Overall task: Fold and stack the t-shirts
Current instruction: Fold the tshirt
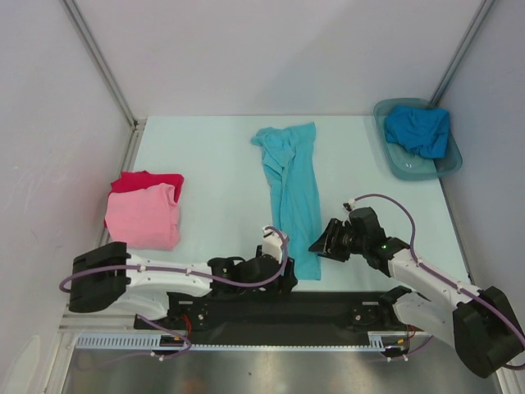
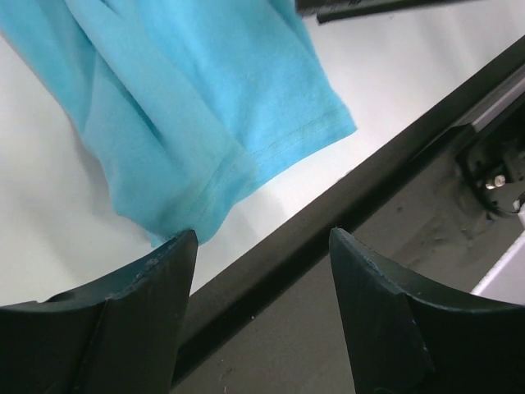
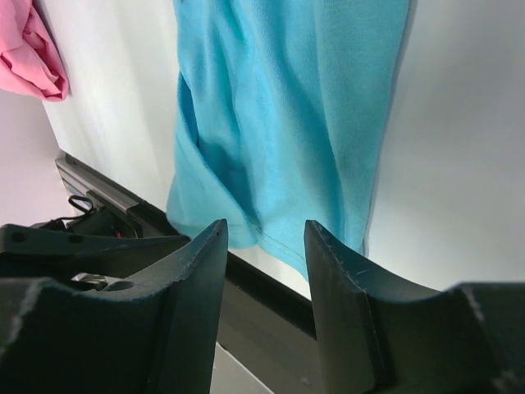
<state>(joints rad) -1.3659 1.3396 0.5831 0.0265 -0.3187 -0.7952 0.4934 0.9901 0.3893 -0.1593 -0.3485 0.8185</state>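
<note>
Black left gripper (image 2: 261,238), jaws wide and empty, beside soft creased turquoise t-shirt (image 2: 205,98), centre frame; right gripper (image 3: 264,228) half open, apparently empty.

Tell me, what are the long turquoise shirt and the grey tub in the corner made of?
The turquoise shirt looks like soft cloth, probably cotton: it is matte, rumpled into folds, and has a stitched hem. The tub looks like smooth, partly see-through grey plastic: it holds a stiff rim and shines slightly.
</note>
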